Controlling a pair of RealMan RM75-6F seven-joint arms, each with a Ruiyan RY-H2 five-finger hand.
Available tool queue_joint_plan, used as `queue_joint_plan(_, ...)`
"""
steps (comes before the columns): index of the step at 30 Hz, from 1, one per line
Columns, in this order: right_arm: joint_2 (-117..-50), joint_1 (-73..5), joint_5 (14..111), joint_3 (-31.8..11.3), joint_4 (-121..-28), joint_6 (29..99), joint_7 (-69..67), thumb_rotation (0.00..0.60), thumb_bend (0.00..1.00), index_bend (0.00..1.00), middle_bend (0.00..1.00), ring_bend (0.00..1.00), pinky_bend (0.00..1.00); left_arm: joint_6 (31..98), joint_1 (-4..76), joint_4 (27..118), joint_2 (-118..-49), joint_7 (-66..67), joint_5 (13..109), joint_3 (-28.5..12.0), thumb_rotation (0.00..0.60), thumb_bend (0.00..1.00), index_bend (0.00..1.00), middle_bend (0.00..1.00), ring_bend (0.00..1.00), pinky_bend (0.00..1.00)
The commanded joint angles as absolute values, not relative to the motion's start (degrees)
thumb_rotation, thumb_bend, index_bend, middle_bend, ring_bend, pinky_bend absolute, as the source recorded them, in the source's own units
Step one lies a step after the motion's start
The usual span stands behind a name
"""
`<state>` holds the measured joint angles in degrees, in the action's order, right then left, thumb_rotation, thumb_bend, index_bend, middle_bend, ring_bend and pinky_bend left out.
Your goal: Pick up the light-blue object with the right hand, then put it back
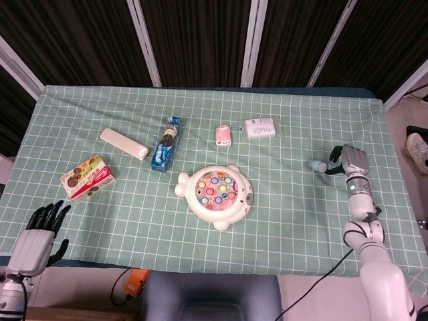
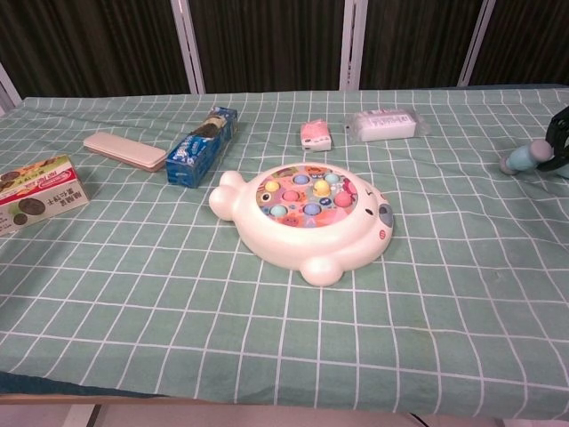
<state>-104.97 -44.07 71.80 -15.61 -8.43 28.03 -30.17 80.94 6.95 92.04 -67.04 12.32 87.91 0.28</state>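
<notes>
Head view: a green checked tablecloth (image 1: 281,221) covers the table, and a white fish-shaped toy (image 1: 215,194) with coloured dots on top lies near the middle. Far to the right of the toy, near the cloth's right edge, the light-blue object (image 1: 318,165) lies on the cloth. The right hand (image 1: 353,162) is at it from the right, its dark fingers (image 1: 334,157) reaching over the object's right end; from here I cannot tell whether they grip it or only touch it. Behind the toy and a little right sit a small pink packet (image 1: 224,134) and a clear white packet (image 1: 261,128). Behind the toy to the left lies a blue biscuit pack (image 1: 166,144), further left a cream case (image 1: 124,144), and left of the toy a snack box (image 1: 87,178). The left hand (image 1: 39,234) hovers over the cloth's front left corner, well apart from the toy, fingers spread and holding nothing.

Chest view: the toy (image 2: 307,220) fills the centre. Far right of it, the light-blue object (image 2: 524,157) lies on the cloth, its right end meeting the dark edge of the right hand (image 2: 562,142), mostly cut off by the frame. The biscuit pack (image 2: 202,147), case (image 2: 125,150) and snack box (image 2: 37,193) lie left of the toy; the pink packet (image 2: 316,135) and white packet (image 2: 385,124) behind it.
</notes>
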Motion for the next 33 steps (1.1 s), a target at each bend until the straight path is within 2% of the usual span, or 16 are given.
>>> queue_joint_plan(1,-105.1,-44.3,71.5,-15.9,-8.3,27.8,-29.8,0.600,0.28,0.66,0.63,0.66,0.72,80.8,7.0,92.1,-67.1,12.5,87.7,0.3,0.600,0.42,0.00,0.02,0.01,0.10)
queue_joint_plan(24,-106.2,-45.8,67.7,-19.5,-7.1,26.8,-20.7,0.600,0.28,0.65,0.61,0.65,0.73,80.2,7.4,92.0,-67.3,12.5,87.2,0.4,0.600,0.42,0.00,0.02,0.01,0.10)
queue_joint_plan(33,-106.7,-46.2,65.8,-21.2,-6.7,26.7,-16.1,0.600,0.35,0.65,0.61,0.67,0.75,80.1,7.6,92.0,-67.2,12.4,87.0,0.4,0.600,0.42,0.00,0.03,0.01,0.10)
